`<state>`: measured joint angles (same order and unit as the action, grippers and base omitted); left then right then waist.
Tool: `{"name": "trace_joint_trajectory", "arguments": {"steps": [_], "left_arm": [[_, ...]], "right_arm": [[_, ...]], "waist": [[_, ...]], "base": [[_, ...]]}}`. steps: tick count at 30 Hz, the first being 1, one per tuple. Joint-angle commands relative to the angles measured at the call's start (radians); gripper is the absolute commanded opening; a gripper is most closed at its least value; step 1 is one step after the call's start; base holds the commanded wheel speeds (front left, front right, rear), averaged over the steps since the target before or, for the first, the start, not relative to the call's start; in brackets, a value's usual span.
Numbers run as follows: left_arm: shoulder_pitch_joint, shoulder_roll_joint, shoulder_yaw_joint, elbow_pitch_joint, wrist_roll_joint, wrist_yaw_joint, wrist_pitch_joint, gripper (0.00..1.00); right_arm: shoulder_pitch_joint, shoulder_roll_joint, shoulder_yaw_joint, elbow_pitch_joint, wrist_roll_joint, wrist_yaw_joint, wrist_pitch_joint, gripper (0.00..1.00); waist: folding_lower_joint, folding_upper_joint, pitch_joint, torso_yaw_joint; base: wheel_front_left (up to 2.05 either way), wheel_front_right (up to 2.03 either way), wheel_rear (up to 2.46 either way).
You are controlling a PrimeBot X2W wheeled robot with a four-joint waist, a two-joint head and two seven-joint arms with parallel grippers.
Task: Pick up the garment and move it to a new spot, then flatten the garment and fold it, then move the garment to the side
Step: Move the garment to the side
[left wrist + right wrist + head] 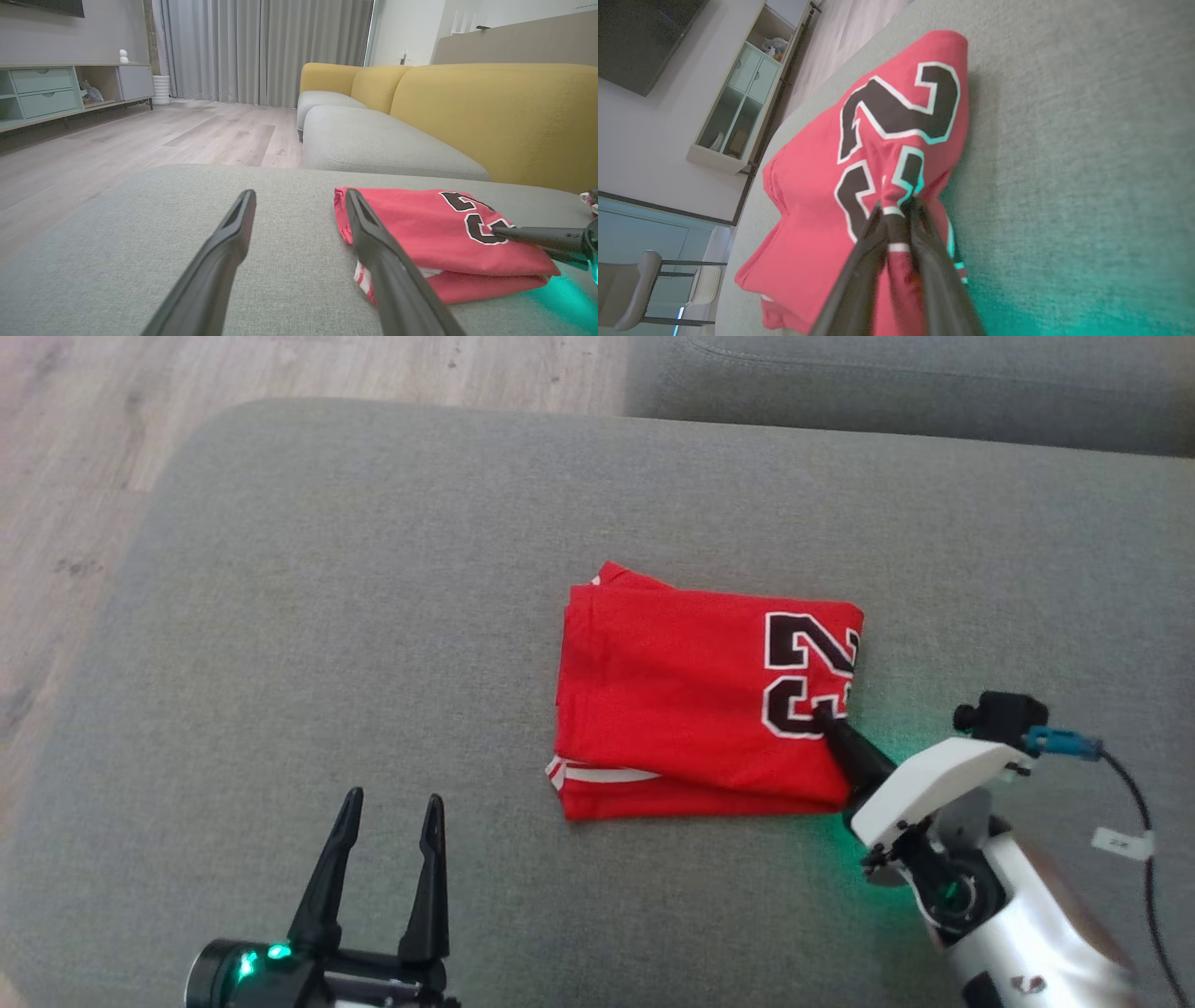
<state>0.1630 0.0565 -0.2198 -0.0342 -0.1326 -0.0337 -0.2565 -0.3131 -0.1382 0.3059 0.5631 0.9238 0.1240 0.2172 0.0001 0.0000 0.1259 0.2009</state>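
On the cushion (280, 616) my right gripper (825, 716) pinches the garment's numbered edge, left gripper (393, 798) gapes empty; dragging may unfold it.

Red jersey (672, 691) was folded into a compact rectangle, several layers stacked, lying flat on grey cushion (327, 569), right of the cushion's centre and well in from its edges. Two black numerals with white outline sat on the top layer, at the end toward the cushion's right side. Red-and-white striped trim stuck out at the near-left corner. At the numbered edge a pinch of cloth was bunched up, clamped by right gripper (826, 717).
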Motion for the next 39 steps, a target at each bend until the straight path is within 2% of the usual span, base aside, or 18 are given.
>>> {"name": "trace_joint_trajectory", "arguments": {"steps": [1, 7, 11, 16, 23, 25, 30, 31, 32, 35, 39], "left_arm": [[-0.044, -0.006, 0.026, -0.030, -0.007, 0.006, -0.005, 1.00], [-0.061, -0.006, 0.030, -0.055, -0.019, 0.014, -0.005, 1.00], [-0.079, -0.006, 0.037, -0.080, -0.032, 0.013, -0.005, 1.00], [-0.111, -0.006, 0.045, -0.099, -0.039, -0.006, -0.005, 1.00], [-0.170, -0.006, 0.061, -0.095, -0.026, -0.039, -0.005, 1.00], [-0.178, -0.006, 0.063, -0.093, -0.023, -0.043, -0.005, 1.00], [-0.214, -0.006, 0.068, -0.089, -0.015, -0.061, -0.005, 1.00], [-0.220, -0.006, 0.068, -0.088, -0.014, -0.063, -0.005, 1.00], [-0.226, -0.006, 0.068, -0.085, -0.016, -0.065, -0.005, 1.00], [-0.241, -0.006, 0.069, -0.079, -0.034, -0.067, -0.005, 1.00], [-0.247, -0.006, 0.052, -0.065, -0.055, -0.072, -0.005, 1.00]], "right_arm": [[-0.041, -0.021, 0.023, -0.039, 0.011, 0.007, -0.028, 0.00], [-0.075, -0.126, 0.055, -0.052, -0.016, 0.007, -0.090, 0.00], [-0.114, -0.233, 0.055, -0.092, -0.065, 0.007, -0.087, 0.00], [-0.155, -0.371, 0.004, -0.190, -0.145, 0.007, -0.044, 0.00], [-0.132, -0.495, -0.210, -0.373, -0.244, 0.007, 0.078, 0.00], [-0.120, -0.503, -0.250, -0.398, -0.260, 0.007, 0.100, 0.00], [-0.052, -0.519, -0.454, -0.505, -0.339, 0.007, 0.200, 0.00], [-0.037, -0.512, -0.487, -0.523, -0.356, 0.007, 0.220, 0.84], [-0.023, -0.500, -0.513, -0.545, -0.373, 0.007, 0.235, 1.00], [0.012, -0.446, -0.560, -0.625, -0.414, 0.007, 0.234, 1.00], [0.057, -0.365, -0.543, -0.678, -0.537, 0.007, 0.140, 1.00]], "waist": [[-0.0001, 0.0000, 0.004, -0.008], [-0.0001, 0.0000, 0.039, -0.059], [-0.0001, 0.0000, 0.087, -0.120], [-0.0001, 0.0000, 0.159, -0.211], [-0.0001, 0.0000, 0.246, -0.307], [-0.0001, 0.0000, 0.256, -0.316], [-0.0001, 0.0000, 0.299, -0.333], [-0.0001, 0.0000, 0.304, -0.332], [-0.0001, 0.0000, 0.307, -0.330], [-0.0001, 0.0000, 0.304, -0.316], [-0.0001, 0.0000, 0.261, -0.282]], "base": [[0.00, 0.00, 0.00], [0.00, 0.00, 0.00], [0.00, 0.00, 0.00], [0.00, 0.00, 0.00], [0.00, 0.00, 0.00], [0.00, 0.00, 0.00], [0.00, 0.00, 0.00], [0.00, 0.00, 0.00], [0.00, 0.00, 0.00], [0.00, 0.00, 0.00], [0.00, 0.00, 0.00]]}}
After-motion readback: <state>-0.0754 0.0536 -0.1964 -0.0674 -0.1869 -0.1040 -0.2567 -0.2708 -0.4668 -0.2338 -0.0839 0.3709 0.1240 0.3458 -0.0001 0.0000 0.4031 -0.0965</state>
